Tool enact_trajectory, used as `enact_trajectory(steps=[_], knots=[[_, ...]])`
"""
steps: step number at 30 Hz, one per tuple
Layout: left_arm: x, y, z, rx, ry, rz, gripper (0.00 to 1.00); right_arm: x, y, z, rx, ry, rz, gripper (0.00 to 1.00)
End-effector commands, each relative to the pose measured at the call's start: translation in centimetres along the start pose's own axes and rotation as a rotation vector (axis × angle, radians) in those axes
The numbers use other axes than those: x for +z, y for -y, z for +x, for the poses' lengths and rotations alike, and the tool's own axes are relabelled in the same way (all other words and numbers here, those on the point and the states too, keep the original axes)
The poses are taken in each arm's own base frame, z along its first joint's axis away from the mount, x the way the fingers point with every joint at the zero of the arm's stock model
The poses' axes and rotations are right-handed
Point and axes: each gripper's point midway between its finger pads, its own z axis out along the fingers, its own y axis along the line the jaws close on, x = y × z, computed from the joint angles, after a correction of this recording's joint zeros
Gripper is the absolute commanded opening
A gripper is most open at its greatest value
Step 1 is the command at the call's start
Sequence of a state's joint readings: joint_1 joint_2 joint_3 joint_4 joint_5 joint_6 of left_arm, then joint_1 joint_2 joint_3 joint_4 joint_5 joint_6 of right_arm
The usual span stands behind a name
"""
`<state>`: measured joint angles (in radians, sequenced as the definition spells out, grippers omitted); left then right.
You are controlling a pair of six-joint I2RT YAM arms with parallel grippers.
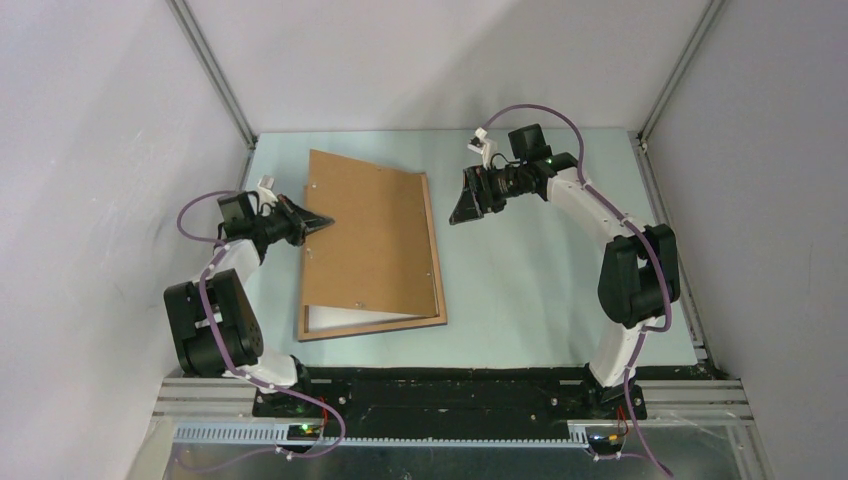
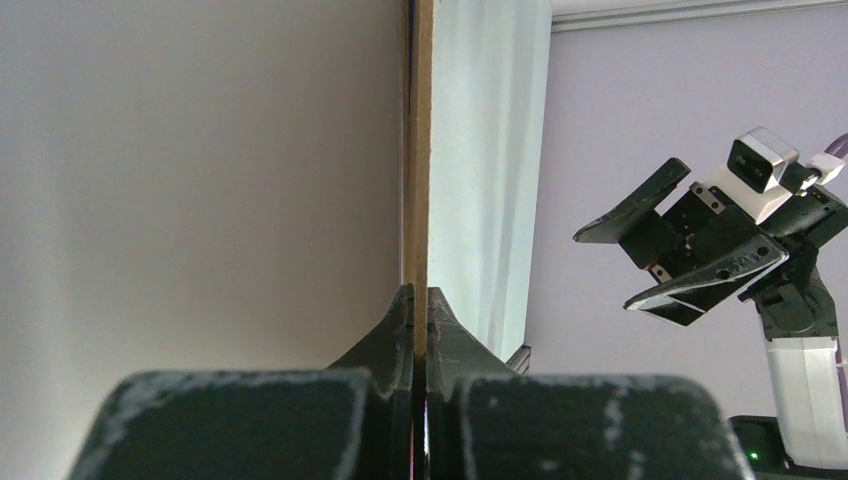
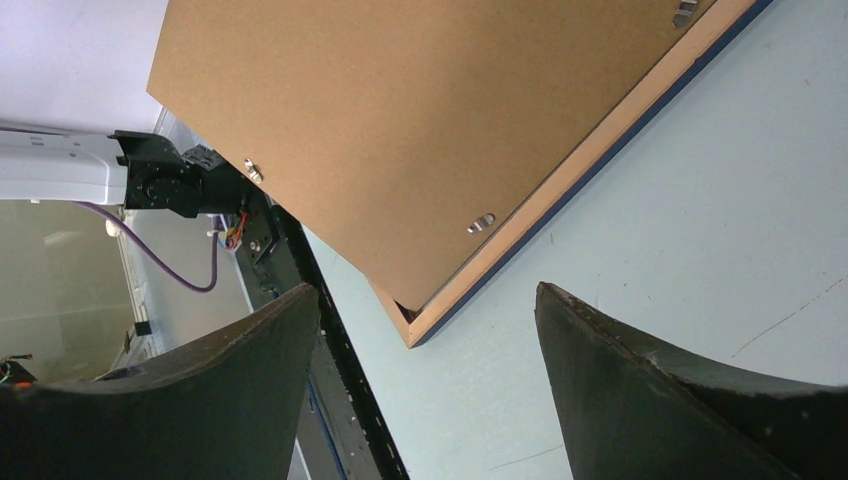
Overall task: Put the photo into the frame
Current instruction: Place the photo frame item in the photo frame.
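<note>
The frame (image 1: 438, 262) lies flat on the table, light wood face up; its near corner shows in the right wrist view (image 3: 455, 308). The plain brown backing board (image 1: 370, 230) lies on it, skewed, its left edge raised. A white strip of the photo's back (image 1: 350, 317) shows inside the frame's near rail; the sunflower side is hidden. My left gripper (image 1: 326, 220) is shut on the board's left edge, which runs edge-on between the jaws in the left wrist view (image 2: 420, 150). My right gripper (image 1: 460, 214) is open and empty, hanging above the table just right of the frame.
Pale blue table (image 1: 540, 290) walled by grey panels and aluminium posts. Small metal turn clips (image 3: 481, 221) sit on the backing board. The right gripper shows in the left wrist view (image 2: 680, 250). A black base strip (image 1: 450, 385) runs along the near edge.
</note>
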<state>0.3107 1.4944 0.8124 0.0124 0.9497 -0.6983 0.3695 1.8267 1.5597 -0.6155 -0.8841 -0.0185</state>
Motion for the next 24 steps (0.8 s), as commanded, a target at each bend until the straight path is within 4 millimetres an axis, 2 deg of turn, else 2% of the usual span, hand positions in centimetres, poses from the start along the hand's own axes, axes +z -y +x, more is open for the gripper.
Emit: enact_trajectory(steps=[1, 14, 24], knots=[[-0.12, 2.38, -1.01, 0.066, 0.005, 0.058, 0.0, -0.5, -0.64, -0.66, -0.042, 0.024, 0.003, 0.83], [-0.3, 1.9, -0.5, 0.037, 0.019, 0.035, 0.0, -0.42, -0.55, -0.55, -0.041, 0.022, 0.006, 0.83], [-0.79, 2.28, -0.24, 0.041, 0.04, 0.031, 0.0, -0.33, -0.51, -0.51, -0.042, 0.02, 0.009, 0.83]])
